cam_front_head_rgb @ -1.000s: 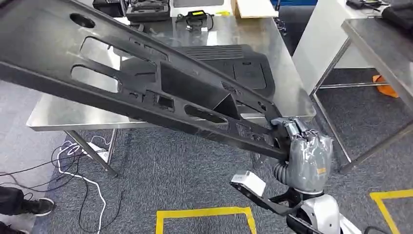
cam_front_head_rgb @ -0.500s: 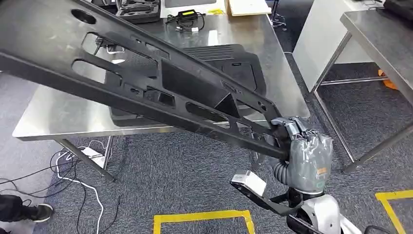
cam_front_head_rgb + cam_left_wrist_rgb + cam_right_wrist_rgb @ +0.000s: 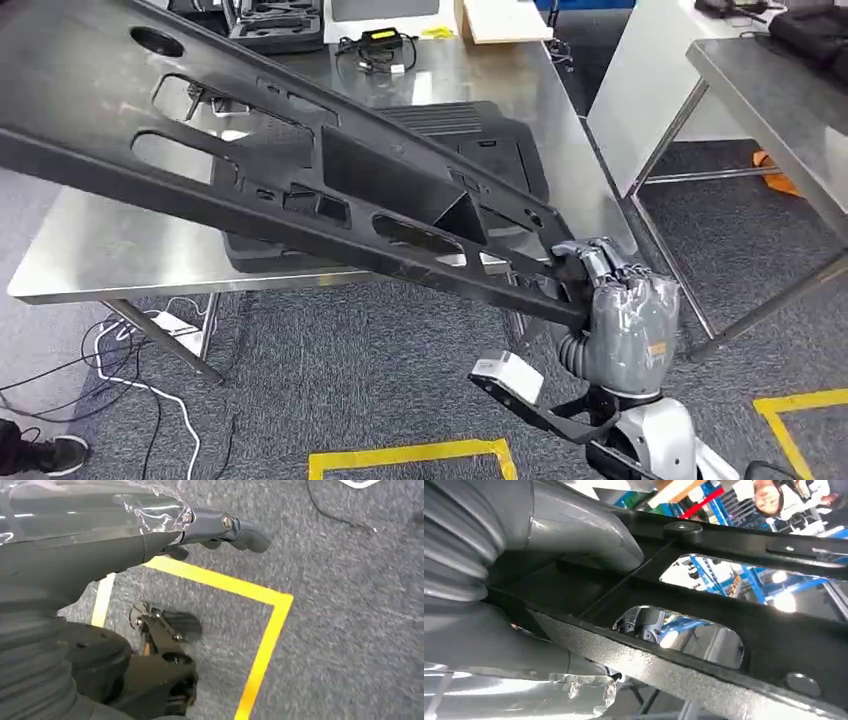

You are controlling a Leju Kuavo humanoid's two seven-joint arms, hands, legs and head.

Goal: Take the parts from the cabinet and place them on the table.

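A long black plastic panel (image 3: 330, 190) with several cut-outs slants from the upper left down to my right hand (image 3: 625, 315), which grips its lower end just in front of the steel table (image 3: 110, 250). In the right wrist view the thumb (image 3: 589, 530) presses on the panel's ribbed frame (image 3: 734, 630). A second black moulded part (image 3: 480, 140) lies flat on the table under the raised panel. My left hand (image 3: 100, 540) hangs over the grey carpet, fingers stretched out, holding nothing.
A second steel table (image 3: 780, 90) stands at the right with a carpeted aisle between. Tool cases (image 3: 280, 20) and a charger sit at the table's far end. Cables (image 3: 130, 350) trail on the floor at left beside a person's shoe (image 3: 40, 455). Yellow tape (image 3: 410, 457) marks the floor.
The whole picture has shifted: the camera has moved nearer the table, whose front edge now sits lower in view. My right hand still holds the panel the same way.
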